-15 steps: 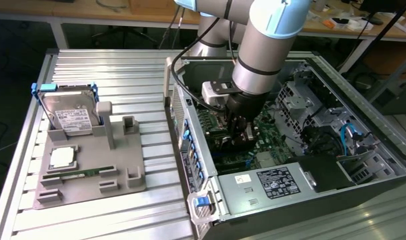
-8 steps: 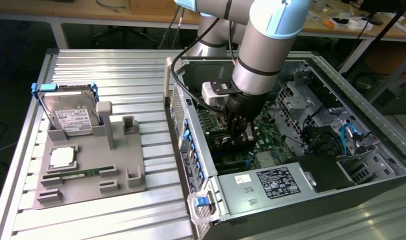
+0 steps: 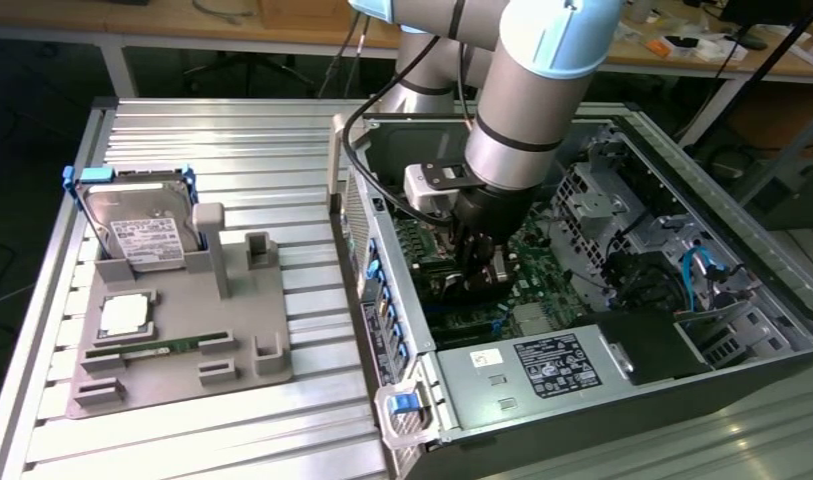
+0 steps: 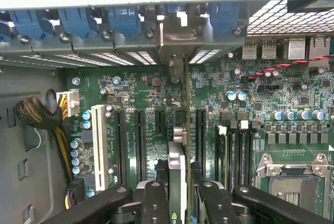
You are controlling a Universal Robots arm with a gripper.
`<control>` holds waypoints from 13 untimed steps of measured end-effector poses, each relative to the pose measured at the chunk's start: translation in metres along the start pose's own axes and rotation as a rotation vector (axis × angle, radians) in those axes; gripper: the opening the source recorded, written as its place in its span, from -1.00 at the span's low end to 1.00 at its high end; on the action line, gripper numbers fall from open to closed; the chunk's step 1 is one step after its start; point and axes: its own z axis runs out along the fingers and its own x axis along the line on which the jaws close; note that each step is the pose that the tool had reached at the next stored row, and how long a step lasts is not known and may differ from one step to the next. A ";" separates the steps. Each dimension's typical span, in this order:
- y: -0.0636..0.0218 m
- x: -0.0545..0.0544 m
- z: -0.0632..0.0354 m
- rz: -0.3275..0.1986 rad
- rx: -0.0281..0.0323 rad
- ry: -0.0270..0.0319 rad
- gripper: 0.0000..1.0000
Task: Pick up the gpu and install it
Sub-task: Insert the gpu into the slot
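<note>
Gpu [image 4: 187, 130] edge-on, upright over motherboard slots

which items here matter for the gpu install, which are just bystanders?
In play:
gpu, edge-on in the gripper
motherboard slots
computer case

Idle:
hard drive
memory stick
processor chip
grey fixture tray

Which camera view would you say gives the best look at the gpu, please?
The wrist view: the gpu stands edge-on between the gripper fingers, over the motherboard slots. In the exterior view it is mostly hidden behind the gripper inside the computer case.
</note>
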 end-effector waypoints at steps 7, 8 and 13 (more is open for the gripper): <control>0.0000 0.000 0.0014 0.000 0.0000 -0.0001 -0.47; 0.0000 0.000 0.0014 0.000 0.0000 -0.0001 -0.47; 0.0000 0.000 0.0054 0.000 0.0004 -0.0002 -0.47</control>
